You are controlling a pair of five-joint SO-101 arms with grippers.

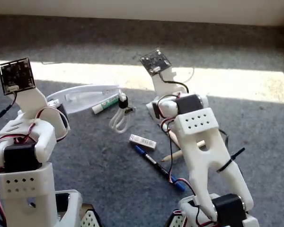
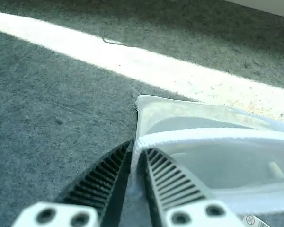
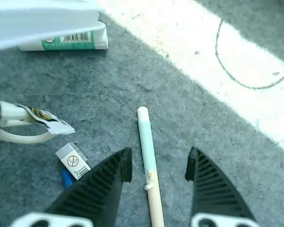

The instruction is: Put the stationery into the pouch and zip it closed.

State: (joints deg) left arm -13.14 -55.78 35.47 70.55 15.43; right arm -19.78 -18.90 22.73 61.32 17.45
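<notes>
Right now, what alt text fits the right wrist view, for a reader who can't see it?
The open right gripper hangs over a pale pencil lying on grey carpet, the pencil lined up with the gap between its jaws. Off to one side lie a small white eraser, a looped white cord and a green-and-white marker.

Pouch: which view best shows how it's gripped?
The left wrist view: the left end effector grips the pouch by its rim, up close. The high view shows most of the pouch, the grip behind the arm; the right wrist view, a pale edge.
</notes>
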